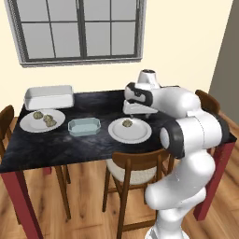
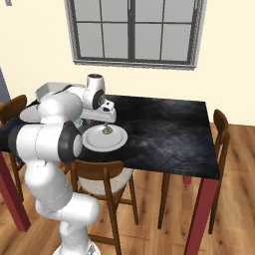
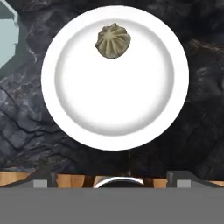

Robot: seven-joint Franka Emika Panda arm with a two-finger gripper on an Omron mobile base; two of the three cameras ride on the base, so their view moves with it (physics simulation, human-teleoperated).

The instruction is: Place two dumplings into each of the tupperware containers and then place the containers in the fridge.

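One dumpling point(image 3: 113, 40) sits alone on the near round plate point(image 3: 114, 113), off toward the rim rather than at the centre, and the hand point(image 1: 135, 113) hovers above that plate with its fingers spread wide and nothing between them. Three more dumplings point(image 1: 45, 118) lie together on a second plate point(image 1: 28, 125) at the left end of the dark tabletop point(image 1: 65, 144). Between the two plates stands the small pale blue container point(image 1: 84, 126), apparently with nothing in it, and the larger white container point(image 1: 49, 97) rests at the back left corner, behind the plate with the three dumplings; its inside cannot be made out from here. The fridge lies outside these views.

By the look of it, the filling step is in hand, with the arm lined up for a pick from the near plate. The next move calls for shifting the hand so the dumpling lies squarely between the fingers, lowering straight down without scraping the plate, and closing gently, since so small and lumpy a piece could roll or squirt aside. Then it should lift clear and carry left to the blue container just beside the plate.
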